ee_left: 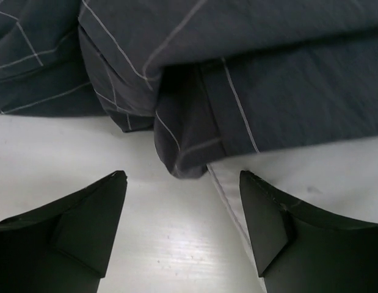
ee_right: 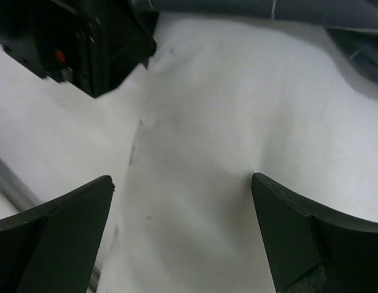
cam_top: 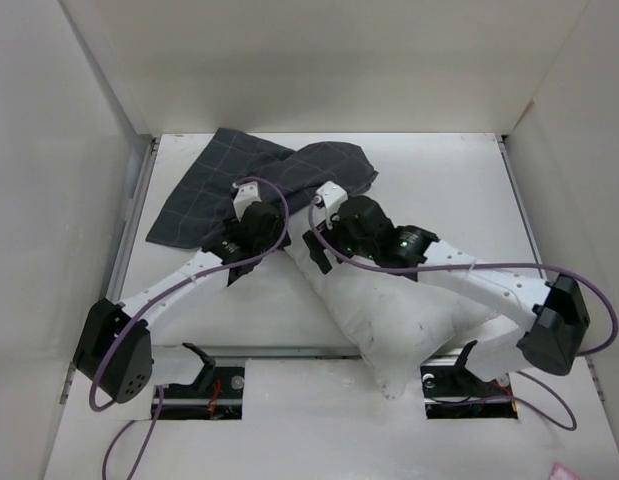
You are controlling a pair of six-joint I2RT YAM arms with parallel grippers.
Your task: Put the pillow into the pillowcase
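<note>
We seem mid-insertion: the pillow (cam_top: pixel 409 310) lies toward 5 o'clock, its far end under the pillowcase (cam_top: pixel 219 185) at 11. The left gripper (ee_left: pixel 182 177) and right gripper (ee_right: pixel 182 180) gape empty; next we should pinch the case's edge.

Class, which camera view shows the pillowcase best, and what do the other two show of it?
The top external view: nearly the whole pillowcase shows, one end over the pillow's far end. The left wrist view shows only close-up folds and a hem; the right wrist view, just a grey strip at the top edge.
</note>
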